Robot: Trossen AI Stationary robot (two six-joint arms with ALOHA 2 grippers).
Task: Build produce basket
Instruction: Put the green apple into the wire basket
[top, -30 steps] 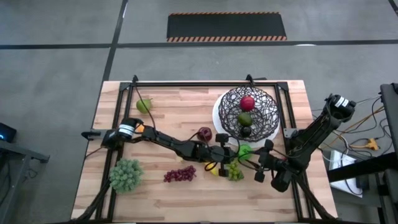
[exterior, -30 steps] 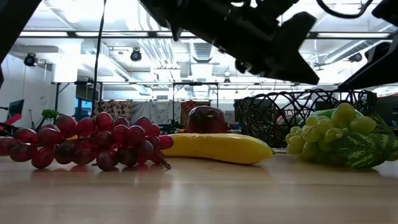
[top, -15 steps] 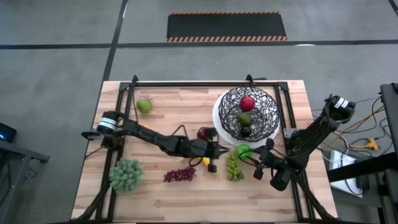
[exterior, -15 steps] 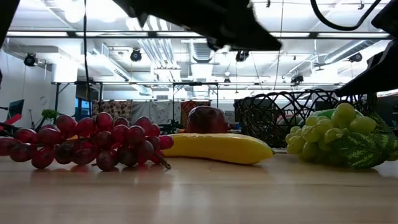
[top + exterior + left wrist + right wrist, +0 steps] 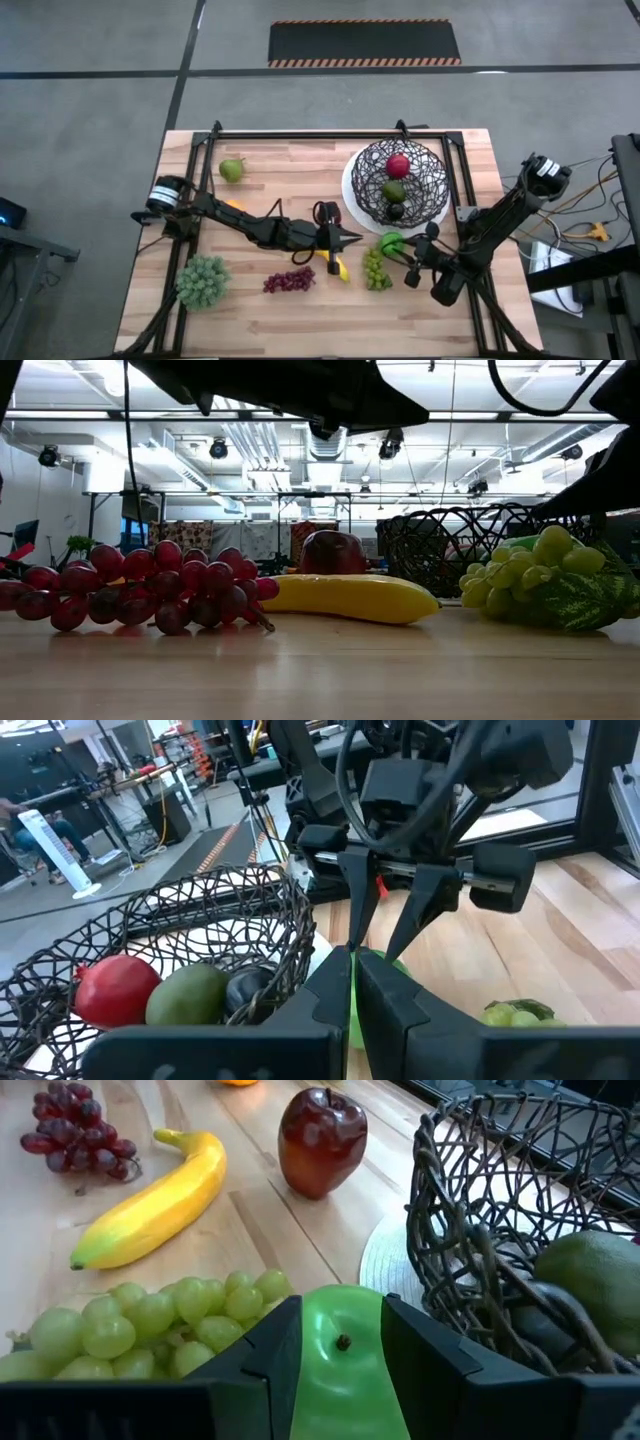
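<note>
1. The right gripper (image 5: pixel 340 1350) sits low beside the basket, its fingers part open, close in on either side of a green apple (image 5: pixel 345 1355). Whether the pads touch the apple cannot be told, so it reads as unclenched, not yet a firm hold.
2. The left gripper (image 5: pixel 345 238) hovers over the table middle, its fingers (image 5: pixel 400 1005) pressed together on nothing, pointing towards the basket.
3. The green apple lies on the wood just beside the basket's white plate (image 5: pixel 385 1255), next to the green grapes (image 5: pixel 150 1325).
4. Handling, as a judgement: the apple looks smooth, rigid and round, so it may roll or slip; pinching across its widest middle seems safest.
5. Outward lie the banana (image 5: pixel 150 1205), the dark red apple (image 5: pixel 322 1140) and the purple grapes (image 5: pixel 75 1130); a pear (image 5: pixel 232 169) and a leafy bunch (image 5: pixel 203 281) are well apart.
6. The wire basket (image 5: pixel 397 183) already holds a red fruit (image 5: pixel 398 166), a green one and a dark one.
</note>
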